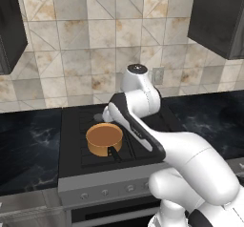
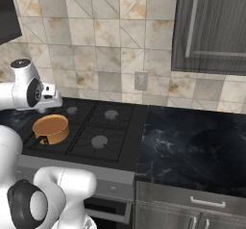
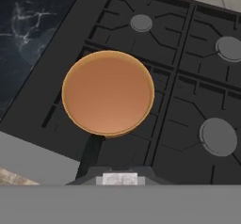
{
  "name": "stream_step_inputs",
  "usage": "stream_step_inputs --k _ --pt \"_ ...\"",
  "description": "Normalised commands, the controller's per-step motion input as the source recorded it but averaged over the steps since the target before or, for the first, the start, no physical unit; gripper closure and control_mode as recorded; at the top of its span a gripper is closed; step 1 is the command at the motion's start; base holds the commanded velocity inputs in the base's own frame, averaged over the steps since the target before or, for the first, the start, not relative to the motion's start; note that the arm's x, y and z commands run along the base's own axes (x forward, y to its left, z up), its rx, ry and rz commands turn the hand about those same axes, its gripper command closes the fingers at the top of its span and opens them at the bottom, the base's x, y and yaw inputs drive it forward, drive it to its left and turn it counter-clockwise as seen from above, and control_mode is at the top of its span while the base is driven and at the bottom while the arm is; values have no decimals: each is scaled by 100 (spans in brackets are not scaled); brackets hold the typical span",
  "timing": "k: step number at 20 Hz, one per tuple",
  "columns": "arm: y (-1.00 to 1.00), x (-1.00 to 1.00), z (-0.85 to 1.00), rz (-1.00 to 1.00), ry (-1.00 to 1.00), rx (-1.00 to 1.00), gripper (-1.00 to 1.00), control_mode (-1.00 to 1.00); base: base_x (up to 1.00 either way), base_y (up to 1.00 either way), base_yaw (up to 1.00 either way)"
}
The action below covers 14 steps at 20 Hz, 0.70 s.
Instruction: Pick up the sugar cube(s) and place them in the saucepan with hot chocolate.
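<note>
Here I am above the stove (image 2: 111,129), and my claw (image 3: 120,175) is clenched tight. Pinched between its dark tips is a small white-grey block, the sugar cube (image 3: 120,179), right at the bottom edge of my hand view. I can see only its pale top face.

Looking along the claw, the saucepan (image 3: 108,93) sits just ahead of the tips: a round copper-orange rim around a smooth brown inside. Its black stick handle (image 3: 89,153) points back toward my claw and runs just beside the tips. The cube is in my grip and apart from the pan, short of its rim.

From the left base view, the saucepan (image 1: 104,138) stands upright on the front left burner grate, handle (image 1: 114,153) toward the front edge of the stove. My white arm arches over it from the right. From the right base view, the saucepan (image 2: 50,127) is on that same front left spot, with my hand hanging just above and behind it.

Grey burner caps (image 3: 218,136) dot the other grates. Black marble tabletop (image 2: 192,146) runs on both sides of the stove, with tan tiled wall (image 2: 96,40) behind.
</note>
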Motion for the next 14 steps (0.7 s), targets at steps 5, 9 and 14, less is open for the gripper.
stream_step_inputs --k 5,9,14 --pt "2 5 -3 0 0 -1 100 -100 0 0 0" --pt "7 4 0 0 0 -1 100 -100 0 0 0" --pt "10 16 0 0 0 -1 100 -100 0 0 0"
